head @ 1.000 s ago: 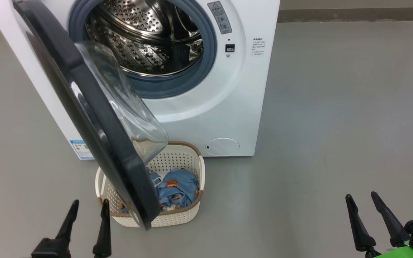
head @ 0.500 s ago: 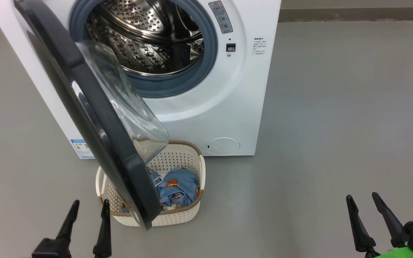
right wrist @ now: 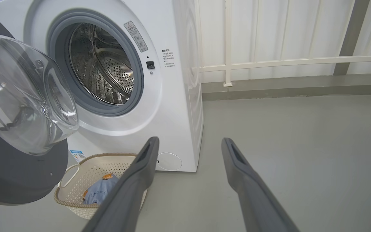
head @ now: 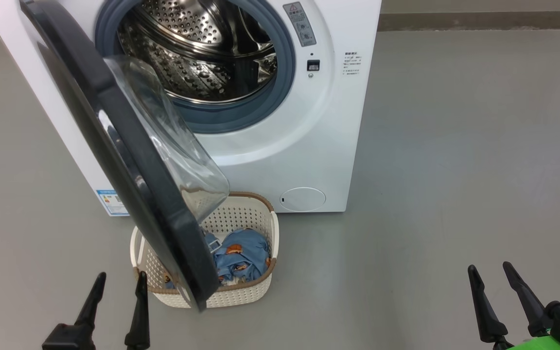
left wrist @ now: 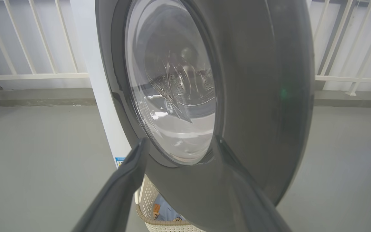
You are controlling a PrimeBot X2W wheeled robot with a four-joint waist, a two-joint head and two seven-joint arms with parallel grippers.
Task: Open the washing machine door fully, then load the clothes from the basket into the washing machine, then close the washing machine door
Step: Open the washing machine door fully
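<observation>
— Which of your arms is better placed for the door?
— My left. The left gripper (head: 120,276) sits low in the head view, just beside the lower free edge of the large round washing machine door with its glossy black ring and bulging clear glass bowl (head: 114,141). The right gripper (head: 489,266) is well apart, over bare grey floor (head: 455,146).
— Holding anything?
— No. Both pairs of long dark fingers (head: 140,311) stand spread wide, with nothing between them.
— How does the door lie from you?
— Only partway out. It hinges on the left of the big white front-loading washing machine (head: 309,146) and slants towards me. Its free edge hangs over the small cream perforated plastic basket (head: 241,291), which holds the light blue printed clothes (head: 241,253). From my left wrist, the door's outer black face stands right ahead of the fingers. I reckon it must swing further to my left, so I'd want its edge or inner side, not that outer face
</observation>
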